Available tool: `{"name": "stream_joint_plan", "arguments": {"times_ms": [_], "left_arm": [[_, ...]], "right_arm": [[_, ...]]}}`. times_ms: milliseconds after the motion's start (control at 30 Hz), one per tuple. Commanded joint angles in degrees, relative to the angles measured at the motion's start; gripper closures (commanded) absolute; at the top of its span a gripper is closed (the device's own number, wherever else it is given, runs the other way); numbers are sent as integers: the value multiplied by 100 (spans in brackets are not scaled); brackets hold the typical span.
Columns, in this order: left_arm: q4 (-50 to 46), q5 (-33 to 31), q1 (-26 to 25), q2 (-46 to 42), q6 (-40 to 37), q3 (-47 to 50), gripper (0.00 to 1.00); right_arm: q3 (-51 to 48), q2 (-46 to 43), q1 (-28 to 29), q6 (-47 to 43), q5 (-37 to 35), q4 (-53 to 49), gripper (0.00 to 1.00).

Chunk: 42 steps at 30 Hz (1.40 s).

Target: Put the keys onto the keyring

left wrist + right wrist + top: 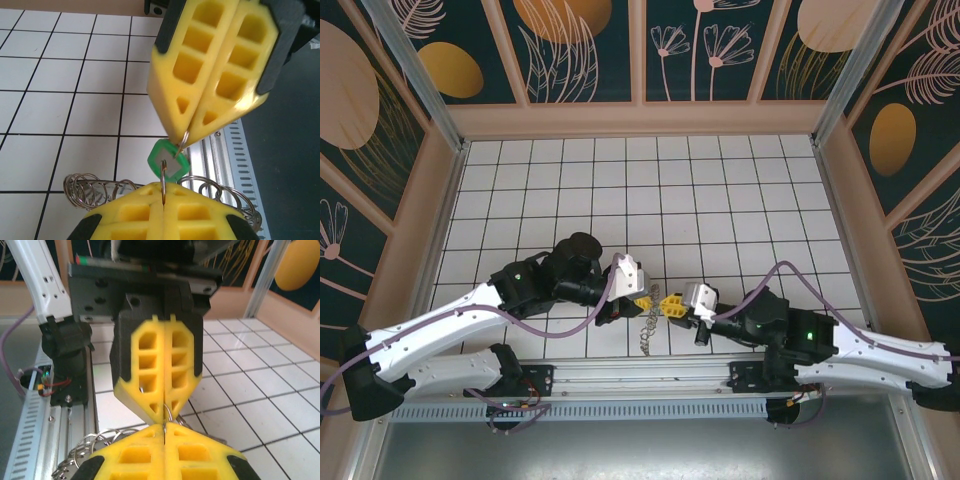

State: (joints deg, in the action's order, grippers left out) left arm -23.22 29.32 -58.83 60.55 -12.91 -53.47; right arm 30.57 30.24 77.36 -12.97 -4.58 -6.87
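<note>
My two grippers meet tip to tip near the front edge, the left gripper facing the right gripper. The keys, one small green piece with a silvery middle, hang between the tips. In the left wrist view my left gripper is shut on a thin metal ring standing edge-on in front of the key. The right gripper above is shut on a small ring at the key's corner. The keyring, a chain of wire loops, droops below the tips. In the right wrist view both the right gripper and the left gripper are shut.
An aluminium rail with the arm bases runs just in front of the grippers at the near edge. The white tiled floor stretches to the far wall. Wooden-framed side walls enclose the floor.
</note>
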Motion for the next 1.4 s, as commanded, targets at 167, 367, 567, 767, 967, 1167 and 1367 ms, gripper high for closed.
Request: {"name": "stream_joint_plan", "arguments": {"times_ms": [167, 367, 567, 767, 967, 1167, 1367], "left_arm": [[99, 142, -29, -61, -98, -15, 100], [124, 144, -32, -44, -98, -12, 100], [125, 161, -30, -28, -98, -27, 100], [125, 126, -25, -31, -98, -23, 100], [116, 93, -25, -61, -98, -26, 100], [114, 91, -32, -70, -107, -21, 100], [125, 73, -31, -97, -103, -11, 100]], "right_arm": [[148, -13, 60, -14, -299, 94, 100], [126, 8, 58, -187, -289, 236, 100], [121, 34, 59, -246, -210, 305, 100], [83, 74, 48, -211, -176, 425, 100], [71, 97, 47, -192, -151, 514, 100], [72, 140, 40, -148, -145, 491, 100], [50, 234, 17, -72, 90, 435, 100]]}}
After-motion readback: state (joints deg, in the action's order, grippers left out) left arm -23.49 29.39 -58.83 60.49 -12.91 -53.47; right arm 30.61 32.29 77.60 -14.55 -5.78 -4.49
